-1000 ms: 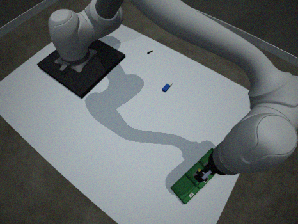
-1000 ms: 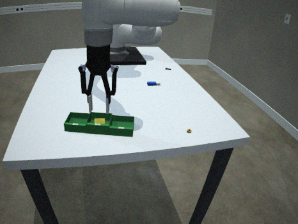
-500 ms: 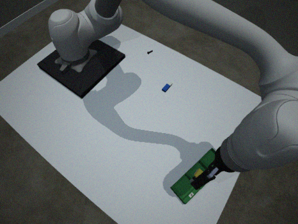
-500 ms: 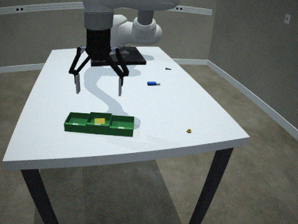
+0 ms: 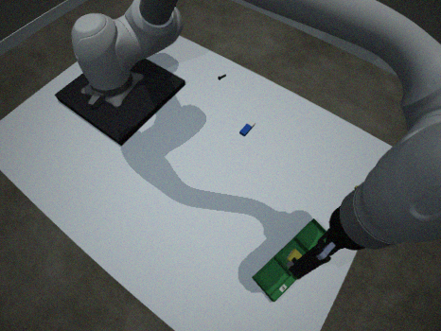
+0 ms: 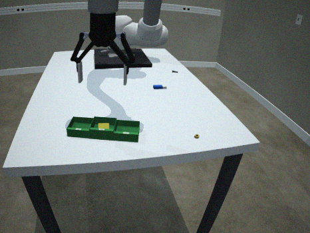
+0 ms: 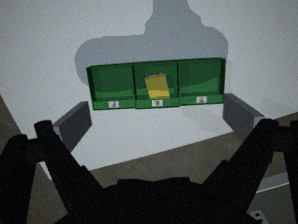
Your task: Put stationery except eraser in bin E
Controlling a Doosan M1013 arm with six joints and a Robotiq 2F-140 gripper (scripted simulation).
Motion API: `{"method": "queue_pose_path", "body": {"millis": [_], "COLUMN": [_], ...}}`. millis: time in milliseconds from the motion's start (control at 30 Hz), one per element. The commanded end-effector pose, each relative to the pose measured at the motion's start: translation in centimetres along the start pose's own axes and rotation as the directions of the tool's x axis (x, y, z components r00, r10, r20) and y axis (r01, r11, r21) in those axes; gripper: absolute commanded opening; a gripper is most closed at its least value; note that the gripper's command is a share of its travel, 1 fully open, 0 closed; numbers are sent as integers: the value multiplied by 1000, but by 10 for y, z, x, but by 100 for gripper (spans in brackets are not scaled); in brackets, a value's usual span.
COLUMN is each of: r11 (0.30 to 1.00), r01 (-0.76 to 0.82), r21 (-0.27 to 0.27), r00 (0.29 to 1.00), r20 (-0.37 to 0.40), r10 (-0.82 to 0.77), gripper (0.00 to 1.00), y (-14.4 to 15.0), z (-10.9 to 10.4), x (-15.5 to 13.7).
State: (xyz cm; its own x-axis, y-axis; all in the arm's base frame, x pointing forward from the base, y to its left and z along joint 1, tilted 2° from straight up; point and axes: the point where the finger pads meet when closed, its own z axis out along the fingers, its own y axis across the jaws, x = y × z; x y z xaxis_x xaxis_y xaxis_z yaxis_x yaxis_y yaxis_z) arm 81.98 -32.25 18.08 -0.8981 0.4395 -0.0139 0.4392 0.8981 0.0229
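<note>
— How did the gripper [image 6: 102, 75] stand?
— Fingers [image 6: 80, 72] spread fully wide, nothing between them — pointing straight down.
— And the arm [image 5: 331, 33]?
— It arched from its base, wrist vertical.

Top view: high, angled down over the white table [image 5: 142, 227], arm base at upper left. Exterior view: standing height off the table's [image 6: 186, 110] front edge, facing the arm. Wrist view: close, looking down between the fingers. Shared by all: green bin tray [image 5: 270, 279] [image 6: 83, 131] [image 7: 112, 85].
</note>
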Motion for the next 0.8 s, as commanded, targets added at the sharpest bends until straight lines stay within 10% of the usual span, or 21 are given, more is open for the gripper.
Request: {"method": "queue_pose_path", "body": {"millis": [0, 767], "r11": [1000, 1000], "r01": [0, 0], "r21": [0, 0], "r00": [1000, 1000], "r20": [0, 0], "r10": [0, 0], "gripper": [100, 100], "y": [0, 0], "z": [-11, -22], "x": [0, 0]}}
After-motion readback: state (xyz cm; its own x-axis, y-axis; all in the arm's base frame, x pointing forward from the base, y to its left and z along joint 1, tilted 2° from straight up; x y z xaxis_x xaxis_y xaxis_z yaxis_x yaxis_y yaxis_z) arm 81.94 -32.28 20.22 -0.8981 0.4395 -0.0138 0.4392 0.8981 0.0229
